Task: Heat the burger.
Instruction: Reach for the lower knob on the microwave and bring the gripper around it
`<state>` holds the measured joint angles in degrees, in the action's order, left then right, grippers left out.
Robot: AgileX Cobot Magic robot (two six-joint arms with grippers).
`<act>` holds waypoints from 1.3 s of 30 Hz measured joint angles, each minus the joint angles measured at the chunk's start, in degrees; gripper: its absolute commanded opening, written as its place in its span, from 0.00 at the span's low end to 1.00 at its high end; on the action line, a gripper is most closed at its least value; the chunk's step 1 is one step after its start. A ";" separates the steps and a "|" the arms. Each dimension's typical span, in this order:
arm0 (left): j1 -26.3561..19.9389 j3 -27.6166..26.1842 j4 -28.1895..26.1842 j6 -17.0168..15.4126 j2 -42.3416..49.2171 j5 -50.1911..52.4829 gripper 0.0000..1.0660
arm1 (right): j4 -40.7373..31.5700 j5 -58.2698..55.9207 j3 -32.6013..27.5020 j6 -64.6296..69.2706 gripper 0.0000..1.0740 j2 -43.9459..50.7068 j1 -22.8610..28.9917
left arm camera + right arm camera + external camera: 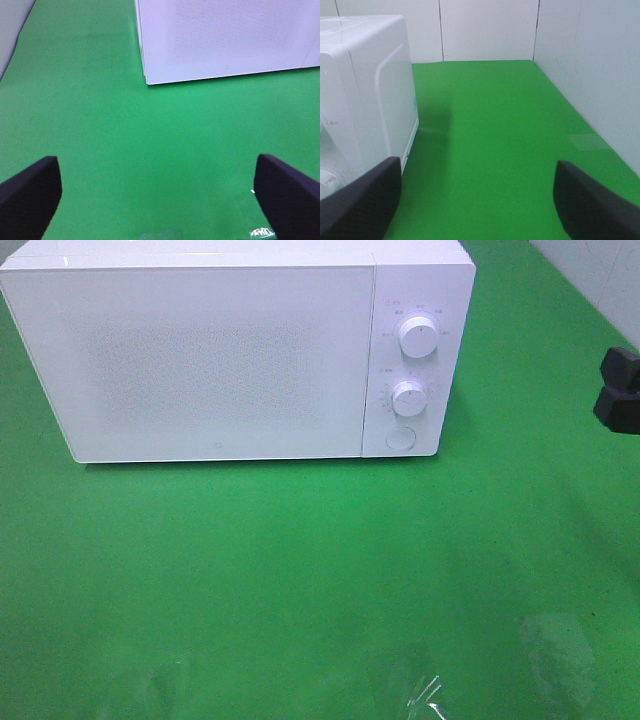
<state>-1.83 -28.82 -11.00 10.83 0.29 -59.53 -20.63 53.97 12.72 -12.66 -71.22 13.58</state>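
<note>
The burger is out of view in every frame. A white microwave [220,350] stands at the back of the green table with its door shut. Its two round knobs [416,337] and a round button [400,438] sit on the right panel. My left gripper [157,195] is open over bare green cloth, in front of the microwave's left front corner [147,80]. My right gripper [477,200] is open too, with nothing between its fingers, beside the microwave's right side [395,110]. In the high view only a black part of the right arm [620,390] shows at the right edge.
White walls [485,30] close the table at the back and on the right. Green cloth [300,580] spreads in front of the microwave. Faint reflections and a small shiny scrap [428,695] lie near the front edge.
</note>
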 measured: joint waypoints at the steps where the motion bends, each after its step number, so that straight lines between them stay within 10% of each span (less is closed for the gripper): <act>1: 0.00 0.00 0.00 0.00 0.00 0.00 0.97 | -4.70 2.58 0.00 -3.32 0.69 -1.38 3.61; 16: 0.00 0.00 0.06 0.00 0.00 0.00 0.97 | -35.18 14.90 2.98 -13.87 0.69 -15.41 31.40; 39: 0.00 0.00 0.17 0.00 0.00 0.00 0.97 | -44.00 15.01 18.96 -15.87 0.69 -28.30 42.06</act>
<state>-1.83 -28.82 -10.83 10.83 0.29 -59.53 -64.63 68.98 31.68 -28.53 -99.52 55.63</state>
